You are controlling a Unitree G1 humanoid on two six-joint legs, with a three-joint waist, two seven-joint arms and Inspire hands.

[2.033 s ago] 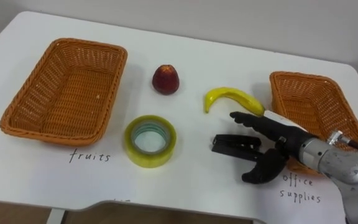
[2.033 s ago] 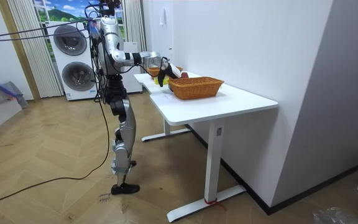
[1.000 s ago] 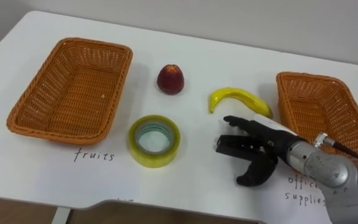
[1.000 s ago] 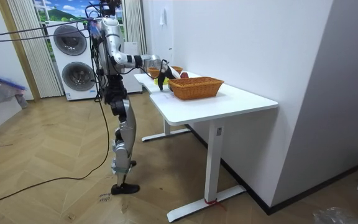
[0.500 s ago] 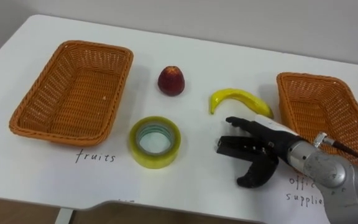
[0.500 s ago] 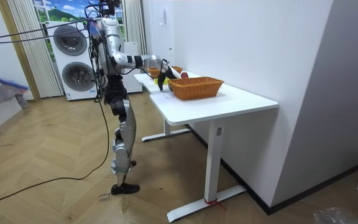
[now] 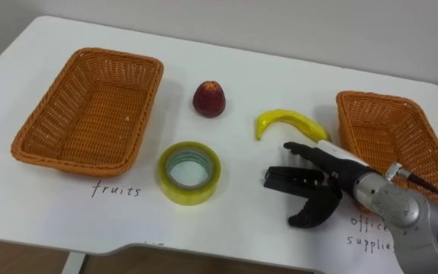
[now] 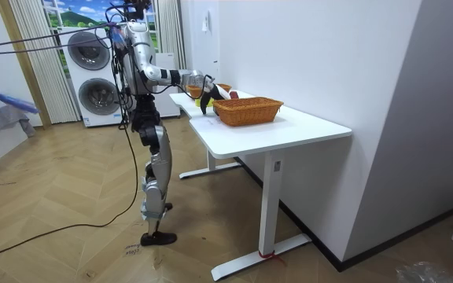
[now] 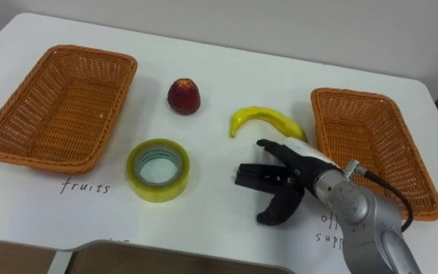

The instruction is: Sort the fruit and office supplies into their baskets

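- Right hand (image 7: 338, 177): fingers loosely spread over black item (image 7: 277, 180), thumb below, unclamped.
- Banana (image 7: 286, 119) just beyond hand; tape roll (image 7: 188, 172) well apart, leftward.
- Right basket (image 7: 371, 98) beside table (image 7: 295, 65) edge.

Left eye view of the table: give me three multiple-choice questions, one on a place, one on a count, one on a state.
1. Where is the tape roll?
A. in the left basket
B. on the table, right of that basket
C. in the right hand

2. How many fruits lie on the table?
A. one
B. two
C. four

3. How is the right hand?
A. open over the black item
B. shut on the banana
C. resting in a basket

Answers:
1 B: it lies on the tabletop by the basket's near corner.
2 B: an apple and a banana.
3 A: its fingers stretch straight above the black item, thumb apart.
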